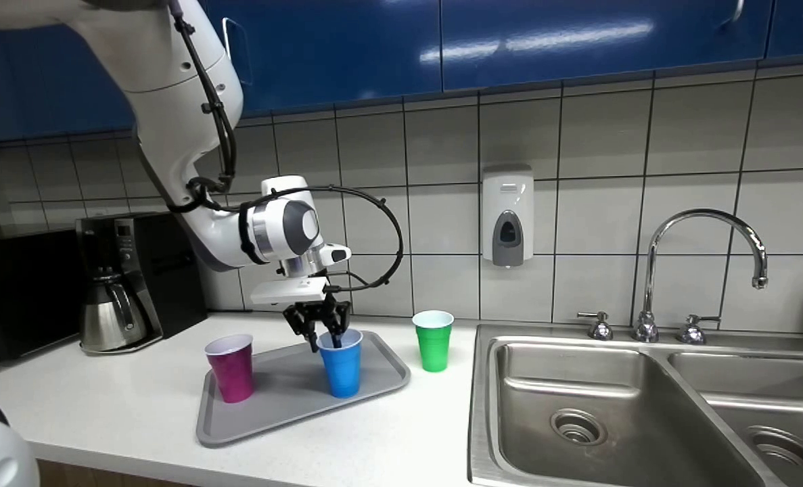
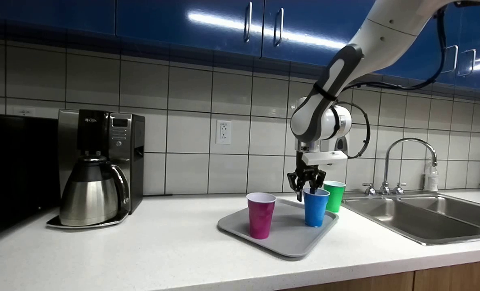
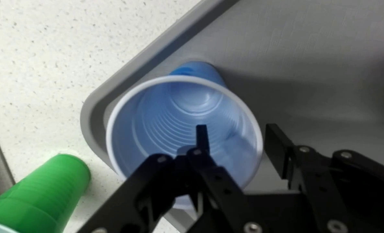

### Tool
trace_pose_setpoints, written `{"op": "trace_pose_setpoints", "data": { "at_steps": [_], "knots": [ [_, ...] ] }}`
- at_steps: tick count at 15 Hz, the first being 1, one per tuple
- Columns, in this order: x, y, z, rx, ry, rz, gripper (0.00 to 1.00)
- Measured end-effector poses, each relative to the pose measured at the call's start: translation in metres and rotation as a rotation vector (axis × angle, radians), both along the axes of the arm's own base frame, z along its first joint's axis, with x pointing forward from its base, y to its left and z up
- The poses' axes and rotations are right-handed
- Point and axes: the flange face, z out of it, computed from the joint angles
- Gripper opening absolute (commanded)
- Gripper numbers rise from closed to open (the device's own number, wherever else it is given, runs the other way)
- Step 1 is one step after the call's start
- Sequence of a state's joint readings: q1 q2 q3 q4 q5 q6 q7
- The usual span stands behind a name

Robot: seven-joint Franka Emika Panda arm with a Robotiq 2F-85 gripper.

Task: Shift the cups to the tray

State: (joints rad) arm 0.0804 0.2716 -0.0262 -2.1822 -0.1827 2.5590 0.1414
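The Robotiq gripper [image 3: 236, 132], carried by the Panda arm [image 1: 178, 101], points down over the blue cup [image 1: 342, 370]. Its fingers [image 3: 202, 137] are apart: in the wrist view, one extends into the mouth of the cup and the opposite one is positioned outside, just beside the rim. The cup wall passes between them, with a visible gap on the inner side. Contact between the outer finger and the cup cannot be determined. The blue cup stands upright on the grey rectangular tray [image 1: 283, 402], near a rounded corner. The magenta cup [image 2: 260, 219] also stands upright on the tray, well apart from the blue cup. The green cup [image 1: 433, 346] stands upright on the white countertop [image 1: 130, 406], outside the tray, between the tray and the double-basin steel sink [image 1: 484, 406]. A gooseneck faucet [image 1: 650, 277] is mounted at the rear edge of the sink. A soap dispenser [image 1: 507, 216] is fixed to the tiled wall [image 1: 442, 216]. A coffee maker [image 2: 120, 151], with a steel carafe [image 2: 90, 202] seated on its base, stands on the countertop, well apart from the tray.
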Motion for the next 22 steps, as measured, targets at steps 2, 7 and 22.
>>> {"op": "trace_pose_setpoints", "data": {
  "at_steps": [2, 7, 22],
  "knots": [
    [0.0, -0.001, 0.001, -0.001, -0.002, -0.002, 0.96],
    [0.001, -0.004, 0.014, -0.001, -0.024, -0.006, 1.0],
    [0.01, -0.028, 0.05, -0.002, -0.088, -0.048, 1.0]
  ]
}}
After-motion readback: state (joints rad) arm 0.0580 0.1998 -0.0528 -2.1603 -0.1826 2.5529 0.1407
